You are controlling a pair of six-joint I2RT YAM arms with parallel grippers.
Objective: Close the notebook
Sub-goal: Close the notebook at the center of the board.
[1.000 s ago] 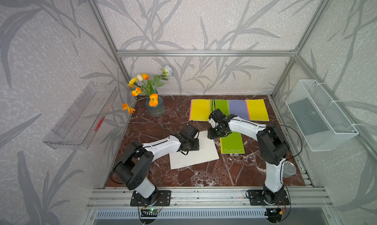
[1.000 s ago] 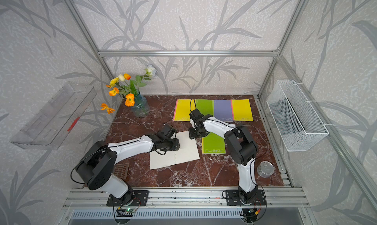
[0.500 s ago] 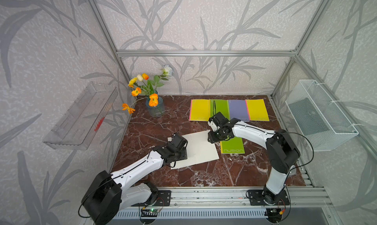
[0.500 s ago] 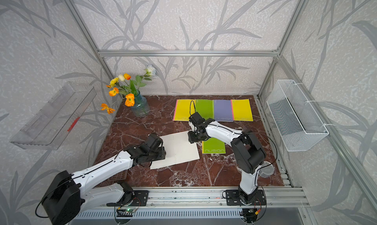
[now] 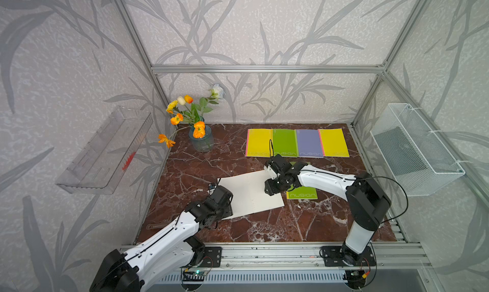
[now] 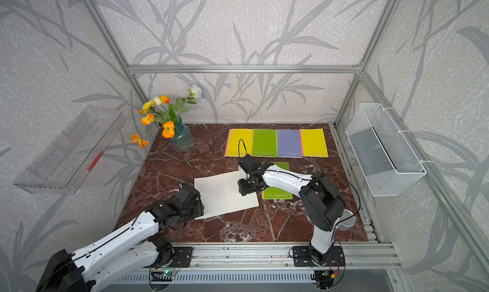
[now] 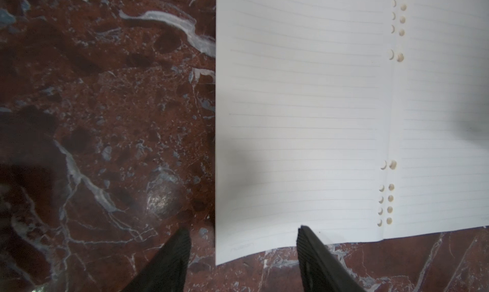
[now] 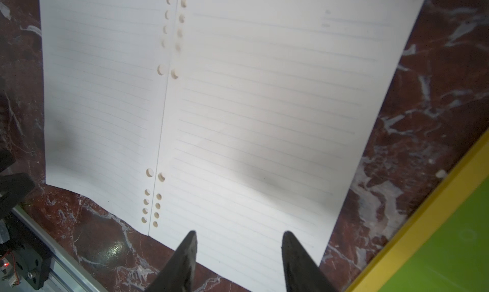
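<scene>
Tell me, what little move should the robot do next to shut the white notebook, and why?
Probably the left gripper should dip onto the left page's near corner and pinch it. The notebook lies open and flat, that gripper's jaws stand open astride the corner, and the right gripper, also open, is over the right page, so nothing holds a page yet.

We found the notebook [image 5: 251, 194] lying open and flat near the middle of the red-brown marble tabletop [image 5: 195, 169], its two cream-white ruled pages facing up and blank. Rows of punched holes [image 7: 391, 56] ran down either side of the centre fold. It sat slightly askew to the table's front edge, and one page's short edge bowed a little.
</scene>
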